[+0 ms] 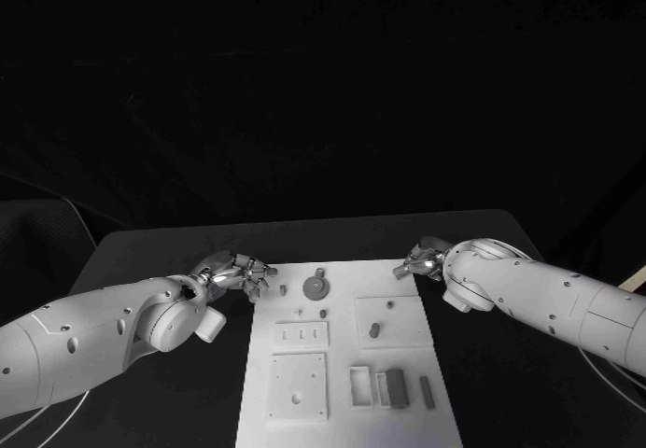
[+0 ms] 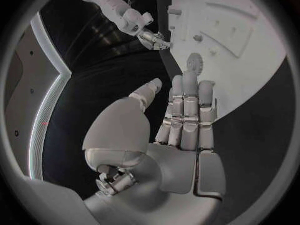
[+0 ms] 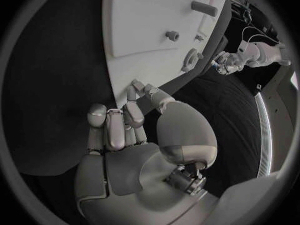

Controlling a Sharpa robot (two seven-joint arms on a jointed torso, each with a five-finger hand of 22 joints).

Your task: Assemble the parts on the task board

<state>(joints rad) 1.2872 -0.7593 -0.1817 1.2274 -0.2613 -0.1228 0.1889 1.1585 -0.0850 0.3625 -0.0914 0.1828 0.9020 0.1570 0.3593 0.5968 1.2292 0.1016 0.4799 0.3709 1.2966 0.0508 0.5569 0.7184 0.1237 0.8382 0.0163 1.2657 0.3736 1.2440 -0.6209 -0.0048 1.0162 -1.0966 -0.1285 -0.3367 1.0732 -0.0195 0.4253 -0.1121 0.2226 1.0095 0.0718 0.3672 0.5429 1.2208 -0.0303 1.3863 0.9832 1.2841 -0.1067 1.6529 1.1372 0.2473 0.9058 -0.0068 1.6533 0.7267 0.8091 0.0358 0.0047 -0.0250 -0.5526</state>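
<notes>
The white task board (image 1: 340, 411) lies in the middle of the black table. A round grey gear (image 1: 316, 285) sits near its far edge, a short peg (image 1: 373, 329) stands in a square plate, and two grey bars (image 1: 393, 387) lie near the front. My left hand (image 1: 240, 273) hovers at the board's far left corner, fingers straight, thumb apart, holding nothing (image 2: 181, 120). My right hand (image 1: 424, 262) is at the far right corner, its fingers (image 3: 125, 125) loosely bent beside the board's edge, with a small grey block between thumb and finger. The gear (image 2: 195, 62) shows just beyond the left fingertips.
Square plates with slots and holes (image 1: 301, 385) cover the board's near left half. An open rectangular frame (image 1: 361, 386) lies beside the bars. Black table surface (image 1: 161, 247) stretches on both sides of the board. Cables run past the table's right edge (image 1: 630, 276).
</notes>
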